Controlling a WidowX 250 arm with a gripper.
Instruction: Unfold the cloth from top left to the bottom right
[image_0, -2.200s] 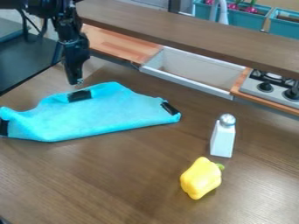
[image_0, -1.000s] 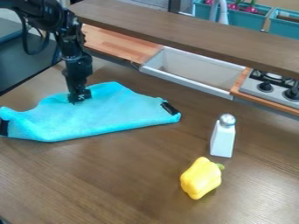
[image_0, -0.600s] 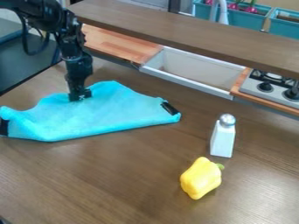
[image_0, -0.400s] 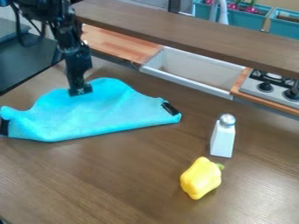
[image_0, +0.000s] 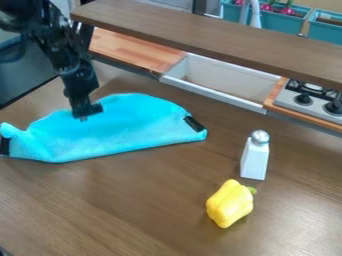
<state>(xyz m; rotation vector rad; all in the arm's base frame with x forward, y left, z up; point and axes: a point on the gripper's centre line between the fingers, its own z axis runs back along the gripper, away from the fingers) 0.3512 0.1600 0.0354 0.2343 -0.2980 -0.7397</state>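
Observation:
The gripper (image_0: 87, 115) hangs at the upper left, shut on the cloth where its black-patched corner was. The bright blue cloth (image_0: 127, 131) lies folded on the left half of the table, its top layer raised in a rounded bulge from the gripper toward the right. One black patch shows at the cloth's right end and another at its far left end. The held corner is hidden behind the gripper.
A white shaker with a metal top (image_0: 255, 156) stands right of the cloth, and a yellow pepper (image_0: 230, 203) lies in front of it. Behind are a raised brown shelf (image_0: 214, 37), a white sink (image_0: 220, 82) and a stove (image_0: 310, 100).
The gripper came down onto the cloth's black-patched corner, closed on it and lifted it slightly. It has since tilted and come a little toward the camera, and the cloth's upper edge has bulged out.

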